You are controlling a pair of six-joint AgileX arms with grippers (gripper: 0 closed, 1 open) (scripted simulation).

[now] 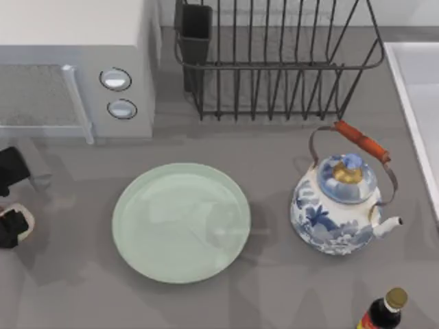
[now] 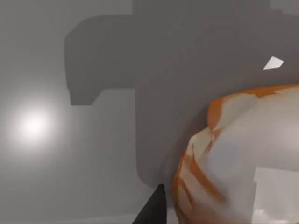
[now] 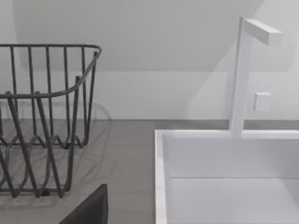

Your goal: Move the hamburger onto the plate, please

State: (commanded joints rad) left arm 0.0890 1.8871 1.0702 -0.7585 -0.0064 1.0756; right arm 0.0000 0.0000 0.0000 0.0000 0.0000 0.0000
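My left gripper [image 1: 12, 205] sits at the table's far left edge in the top view, its two dark fingers spread one above the other. The lower finger [image 1: 12, 227] has a pale object against it. In the left wrist view one dark fingertip [image 2: 154, 210] shows. In the right wrist view a dark finger [image 3: 91, 210] of the right gripper shows.

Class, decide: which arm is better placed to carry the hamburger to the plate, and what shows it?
Left. Its tool sits at the table's left edge around the hamburger, which looms close in the left wrist view, beside the plate. The right wrist view faces the rack and sink.
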